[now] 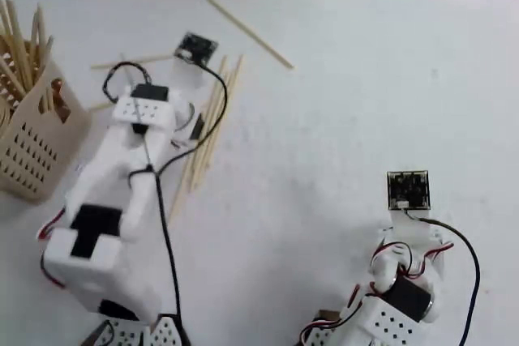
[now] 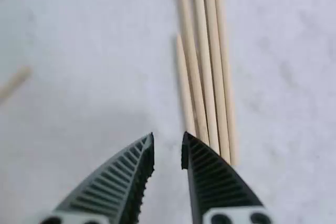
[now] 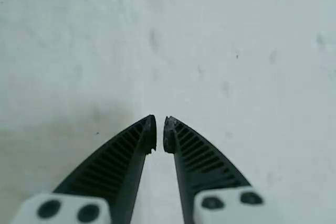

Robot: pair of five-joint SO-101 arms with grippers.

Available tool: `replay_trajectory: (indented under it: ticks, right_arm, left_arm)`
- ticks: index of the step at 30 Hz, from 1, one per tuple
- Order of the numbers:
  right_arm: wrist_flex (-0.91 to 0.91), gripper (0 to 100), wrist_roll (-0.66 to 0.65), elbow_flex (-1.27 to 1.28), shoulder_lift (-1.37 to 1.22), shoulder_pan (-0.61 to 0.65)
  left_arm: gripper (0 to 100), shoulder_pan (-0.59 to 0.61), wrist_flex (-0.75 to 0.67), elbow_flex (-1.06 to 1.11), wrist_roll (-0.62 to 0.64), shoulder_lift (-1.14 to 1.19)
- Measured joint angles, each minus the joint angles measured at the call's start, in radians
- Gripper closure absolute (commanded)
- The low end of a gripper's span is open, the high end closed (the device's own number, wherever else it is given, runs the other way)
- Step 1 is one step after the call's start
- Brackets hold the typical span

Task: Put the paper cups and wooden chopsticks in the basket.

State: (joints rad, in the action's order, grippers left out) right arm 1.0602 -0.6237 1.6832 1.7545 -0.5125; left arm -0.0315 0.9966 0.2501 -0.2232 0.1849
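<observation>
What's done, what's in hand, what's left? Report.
Done: several chopsticks stand in the basket. In hand: nothing; the left tool, slightly open, is at the end of a bundle lying on the table. Left: that bundle and the strays farther out. The right tool hangs over bare table.

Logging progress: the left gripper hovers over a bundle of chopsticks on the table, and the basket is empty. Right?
No, the basket is not empty: the high view shows several chopsticks standing in it. The left gripper does hover over the bundle on the table.
</observation>
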Motion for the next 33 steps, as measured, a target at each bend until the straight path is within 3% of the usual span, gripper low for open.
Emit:
replay_trajectory:
  ticks: [6,11,16,33]
  right_arm:
    - [0.000,95.4,0.000,0.000,0.000,0.000]
    - [0.000,95.4,0.000,0.000,0.000,0.000]
    - [0.000,95.4,0.000,0.000,0.000,0.000]
    - [0.000,95.4,0.000,0.000,0.000,0.000]
  left_arm:
    - [90,-0.002,0.107,-0.150,0.002,0.199]
    - [89,-0.003,0.110,-0.173,0.002,0.210]
    - [82,-0.002,0.110,-0.176,0.002,0.219]
    - [86,-0.011,0.069,-0.170,0.025,0.219]
